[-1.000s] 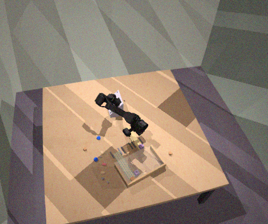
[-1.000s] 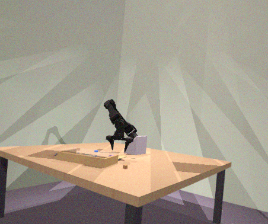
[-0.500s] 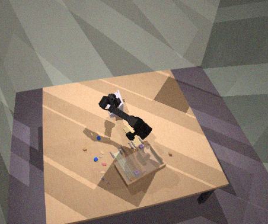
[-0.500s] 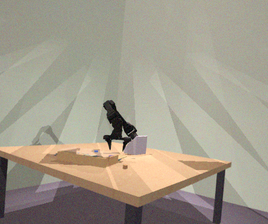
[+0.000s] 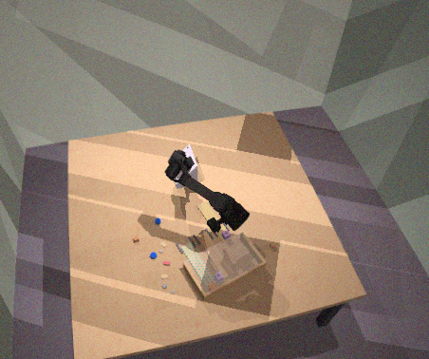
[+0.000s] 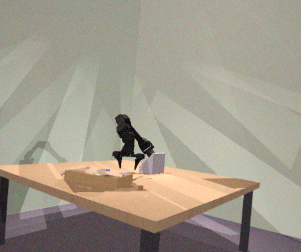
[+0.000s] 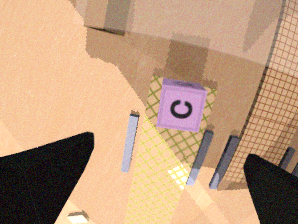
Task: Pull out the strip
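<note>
A purple cube labelled "C" [image 7: 180, 108] [image 5: 226, 234] rests on the far end of a pale yellow cross-hatched strip [image 7: 154, 172] [image 5: 207, 209]. The strip runs from under the cube towards my gripper. My gripper [image 7: 171, 151] [image 5: 218, 228] [image 6: 128, 164] is open and empty. It hangs just above the table, with its two black fingers spread to either side of the strip, a little short of the cube. A second purple cube [image 5: 218, 276] lies inside the wooden tray [image 5: 195, 282] [image 6: 96, 181].
Thin blue-grey strips [image 7: 129, 141] [image 7: 202, 156] lie on either side of the yellow one, and a tan gridded strip [image 7: 273, 123] lies to the right. Two blue balls [image 5: 158, 220] [image 5: 153, 255] and small bits lie left of the tray. A pale block [image 6: 154, 163] stands by the arm's base.
</note>
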You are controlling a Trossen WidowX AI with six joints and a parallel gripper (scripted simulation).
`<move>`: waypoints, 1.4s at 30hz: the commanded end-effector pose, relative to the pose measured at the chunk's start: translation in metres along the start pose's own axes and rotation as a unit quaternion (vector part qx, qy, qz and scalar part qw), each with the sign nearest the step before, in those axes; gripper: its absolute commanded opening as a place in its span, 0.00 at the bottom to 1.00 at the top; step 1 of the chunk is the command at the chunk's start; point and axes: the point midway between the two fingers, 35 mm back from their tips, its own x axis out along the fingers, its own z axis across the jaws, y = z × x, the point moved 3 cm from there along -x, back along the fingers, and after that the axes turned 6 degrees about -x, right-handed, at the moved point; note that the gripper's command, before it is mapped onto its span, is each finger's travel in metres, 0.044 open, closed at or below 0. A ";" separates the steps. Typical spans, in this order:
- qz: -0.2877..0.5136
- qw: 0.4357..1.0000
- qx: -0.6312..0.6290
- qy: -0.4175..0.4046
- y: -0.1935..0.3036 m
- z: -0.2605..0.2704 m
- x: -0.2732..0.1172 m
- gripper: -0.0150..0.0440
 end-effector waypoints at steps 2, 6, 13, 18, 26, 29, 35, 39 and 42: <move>-0.001 1.000 0.001 0.002 -0.015 -0.007 -0.001 1.00; -0.001 1.000 0.001 0.002 -0.015 -0.007 0.001 0.87; -0.001 1.000 0.001 0.002 -0.016 -0.007 0.012 0.68; -0.001 1.000 0.001 0.002 -0.016 -0.007 0.021 0.68; -0.001 1.000 0.001 0.003 -0.016 -0.007 0.034 0.68; -0.001 1.000 0.001 0.003 -0.016 -0.007 0.039 0.68; 0.000 1.000 0.001 0.003 -0.015 -0.007 0.048 0.68; 0.000 1.000 0.001 0.003 -0.015 -0.007 0.054 0.68; 0.000 1.000 0.001 0.003 -0.015 -0.007 0.054 0.68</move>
